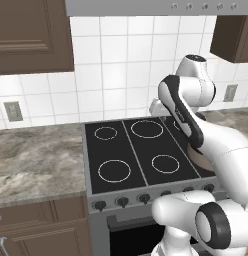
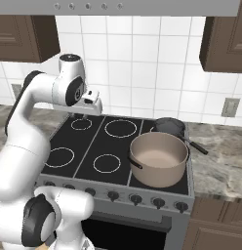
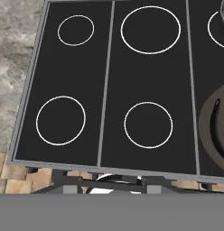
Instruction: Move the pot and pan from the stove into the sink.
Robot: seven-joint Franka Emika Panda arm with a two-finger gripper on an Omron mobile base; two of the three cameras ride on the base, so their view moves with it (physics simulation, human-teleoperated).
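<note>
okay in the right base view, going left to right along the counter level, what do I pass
Robot arm → stove → pot → pan, partly behind the pot → stone counter → wall outlet.

Rendered home kitchen, stove [image 2: 118,146], tiled wall [image 2: 142,63], wood cabinets [image 1: 31,35], stone counter [image 1: 36,160]

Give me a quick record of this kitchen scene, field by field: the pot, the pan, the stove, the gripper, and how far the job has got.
pot: tan pot, upright on the front right of the stove, nothing inside it
pan: dark pan, behind the pot at the back right, handle toward the right counter
stove: black cooktop, left and middle ring marks bare
gripper: gripper raised above the front edge of the stove, holding nothing; jaw gap unclear
progress: pot and pan both on the stove, neither moved yet
</note>
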